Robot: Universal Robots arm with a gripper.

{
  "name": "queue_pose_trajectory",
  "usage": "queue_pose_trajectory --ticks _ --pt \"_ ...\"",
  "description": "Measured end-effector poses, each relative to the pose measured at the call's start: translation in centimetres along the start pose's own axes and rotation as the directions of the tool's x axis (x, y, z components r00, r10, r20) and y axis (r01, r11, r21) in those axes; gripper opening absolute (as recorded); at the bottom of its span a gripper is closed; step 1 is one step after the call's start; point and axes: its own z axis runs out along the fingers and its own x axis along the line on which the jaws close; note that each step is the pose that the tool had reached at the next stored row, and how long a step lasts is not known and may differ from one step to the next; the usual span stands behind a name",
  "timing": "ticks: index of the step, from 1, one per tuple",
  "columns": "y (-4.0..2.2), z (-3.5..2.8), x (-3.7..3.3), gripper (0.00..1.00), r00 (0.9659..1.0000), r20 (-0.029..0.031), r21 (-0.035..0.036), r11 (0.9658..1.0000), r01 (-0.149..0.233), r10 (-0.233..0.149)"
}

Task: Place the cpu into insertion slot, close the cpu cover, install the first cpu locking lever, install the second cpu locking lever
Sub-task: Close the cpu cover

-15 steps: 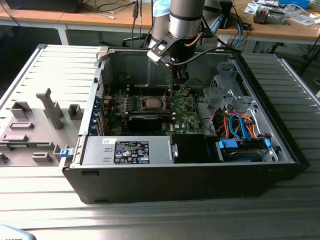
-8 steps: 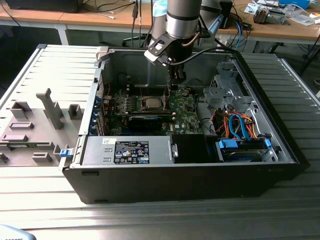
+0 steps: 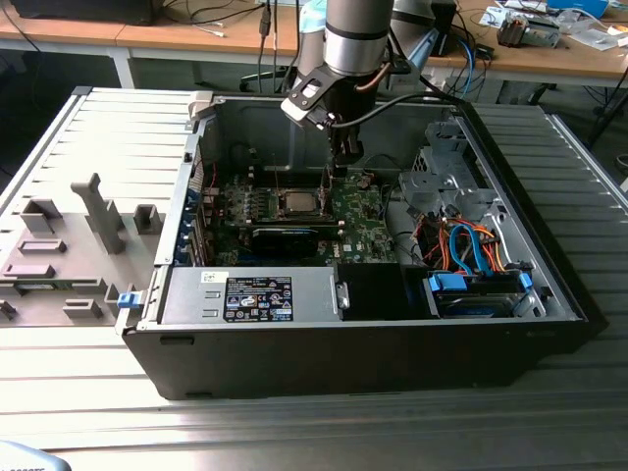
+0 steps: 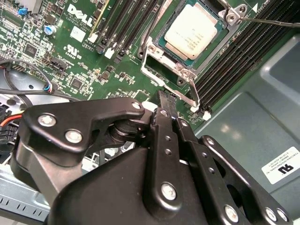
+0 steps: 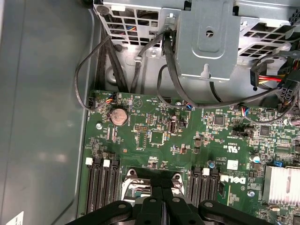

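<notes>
Step in hand: closing the cpu cover [image 4: 145,61], judging by the chip already seated and the frame standing open.
Jaws: drawn together, no gap between the fingers in both wrist views; nothing visibly held. Cannot tell whether the tips touch the frame.
Cpu [image 4: 192,30]: just beyond the jaw tips, past the raised frame, lying flat in the insertion slot [image 4: 233,16], silvery face up and uncovered.
Cover position: right at the jaw tips, swung up off the slot, free edge nearest the tips, hinge side toward the chip; green circuit board [image 5: 154,122] visible through its window.
Locking lever [image 4: 267,19]: thin rod beyond the chip from the jaws, apparently released.
Doing it well: probably best to press on the frame's metal bar, not through the window onto the chip.
Path: likely an arc about the hinge, pushing over and down toward the slot.
Force: light and even, so the frame lands flat on all sides.
Risk: tips slipping off the narrow bar onto the chip face, or a lever rod caught under the frame.
</notes>
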Motion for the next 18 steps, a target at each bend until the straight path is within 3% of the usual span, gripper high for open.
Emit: queue_pose_trajectory --ticks 1,2,4,9,13,18 --pt "0.0 0.0 0.0 0.11 1.0 -0.0001 0.0016 1.0 0.0 0.0" --pt "0.0 0.02 0.01 0.11 1.0 -0.0009 0.0083 1.0 0.0 0.0" --pt "0.0 0.01 0.0 0.11 1.0 -0.0024 0.0354 0.9994 -0.001 0.001" --pt "-0.05 0.02 0.01 0.11 1.0 -0.0025 0.036 0.9994 -0.001 0.001" --pt "-0.74 0.04 0.08 0.11 1.0 -0.0025 0.036 0.9994 -0.001 0.001" --pt "-0.74 0.05 0.08 0.11 1.0 -0.0024 0.036 0.9994 -0.001 0.001"
